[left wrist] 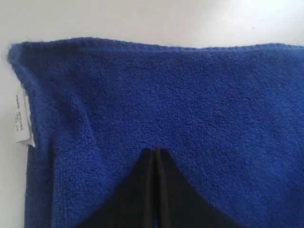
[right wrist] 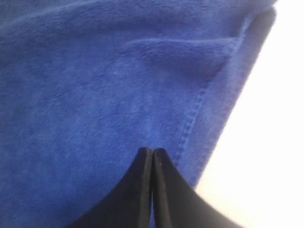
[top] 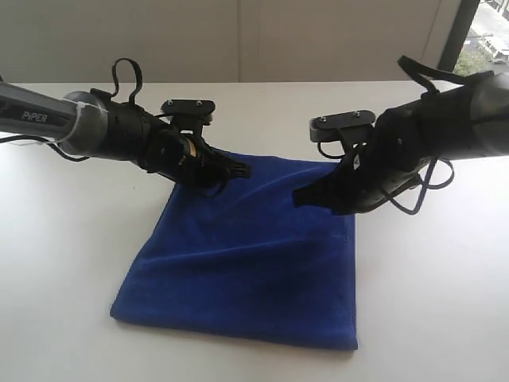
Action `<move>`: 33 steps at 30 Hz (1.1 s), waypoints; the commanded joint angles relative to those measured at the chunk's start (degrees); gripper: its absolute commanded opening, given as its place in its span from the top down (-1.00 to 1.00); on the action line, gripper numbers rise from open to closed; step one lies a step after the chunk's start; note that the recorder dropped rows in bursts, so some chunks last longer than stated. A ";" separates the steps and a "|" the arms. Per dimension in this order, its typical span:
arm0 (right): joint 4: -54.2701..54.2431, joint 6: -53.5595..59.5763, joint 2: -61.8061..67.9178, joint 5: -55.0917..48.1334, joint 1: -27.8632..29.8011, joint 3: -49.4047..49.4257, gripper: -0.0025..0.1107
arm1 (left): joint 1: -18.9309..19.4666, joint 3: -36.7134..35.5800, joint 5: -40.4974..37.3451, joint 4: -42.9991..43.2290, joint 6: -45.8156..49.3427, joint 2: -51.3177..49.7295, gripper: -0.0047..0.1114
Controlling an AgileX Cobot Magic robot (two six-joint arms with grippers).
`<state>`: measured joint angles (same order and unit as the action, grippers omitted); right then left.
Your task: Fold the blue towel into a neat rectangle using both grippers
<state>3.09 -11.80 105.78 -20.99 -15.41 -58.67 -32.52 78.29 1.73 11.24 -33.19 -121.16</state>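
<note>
The blue towel (top: 246,255) lies flat on the white table as a rough rectangle, its far edge under both arms. My left gripper (top: 242,169) is at the towel's far left corner, with the jaws nearly shut, most likely with cloth between them. In the left wrist view the gripper (left wrist: 155,150) points across the towel (left wrist: 190,95), whose white tag (left wrist: 21,118) sticks out at the side edge. My right gripper (top: 298,196) is shut too, low over the far right part. The right wrist view has the gripper (right wrist: 152,150) beside the towel's stitched hem (right wrist: 192,118).
The white table (top: 64,239) spreads out on all sides of the towel. A wall runs along the back, and a window strip (top: 485,32) is at the far right.
</note>
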 commanded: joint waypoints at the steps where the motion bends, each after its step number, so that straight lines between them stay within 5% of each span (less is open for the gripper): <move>1: 0.54 -0.62 2.52 2.92 2.51 -0.23 0.96 | -0.15 -0.22 -0.44 -0.01 0.69 -1.04 0.88; 20: 1.70 2.84 9.10 1.02 6.42 -7.71 0.96 | 6.04 -0.22 -4.73 -0.71 -5.98 -1.14 0.88; 33: -1.31 6.52 4.27 -7.07 5.35 -11.52 0.96 | 6.06 -0.22 1.63 -0.71 -7.97 3.43 0.88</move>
<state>3.69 -8.25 111.76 -25.17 -9.65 -69.96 -26.62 78.25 2.26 10.30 -38.91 -118.91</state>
